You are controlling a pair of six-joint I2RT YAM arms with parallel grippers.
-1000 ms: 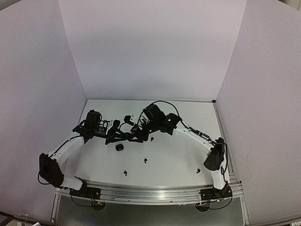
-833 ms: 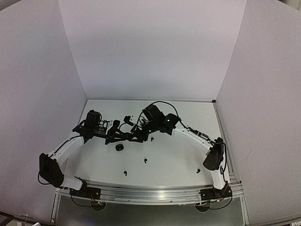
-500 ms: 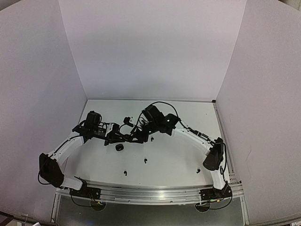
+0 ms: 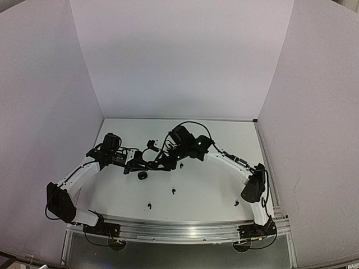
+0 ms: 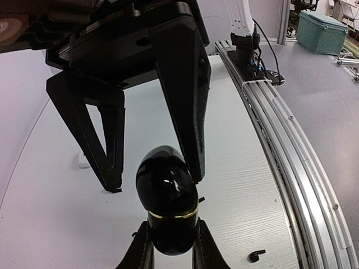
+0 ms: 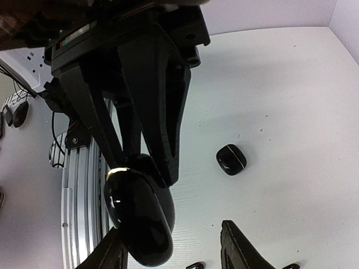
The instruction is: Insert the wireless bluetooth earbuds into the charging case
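My left gripper (image 5: 167, 242) is shut on the lower half of a glossy black charging case (image 5: 166, 204) with a gold band, held above the table. My right gripper (image 6: 171, 234) is open and straddles the case's rounded lid (image 6: 140, 216). One finger (image 5: 185, 112) touches the lid's side and the other (image 5: 106, 140) stands apart from it. The case's lid is closed. Black earbuds lie loose on the table: one (image 5: 256, 256) is near the rail, and others (image 4: 173, 191) (image 4: 148, 205) are in front of the arms. In the top view the grippers (image 4: 140, 163) (image 4: 156, 164) meet mid-table.
A second black case (image 6: 231, 159) (image 4: 142, 175) with a gold seam lies closed on the white table (image 4: 213, 185), just in front of the meeting grippers. Another earbud (image 4: 236, 204) lies near the right arm's base. The aluminium rail (image 5: 280, 129) runs along the near edge.
The right gripper's jaws have narrowed a little around the case's lid. Both arms have barely shifted, and the left gripper still holds the case.
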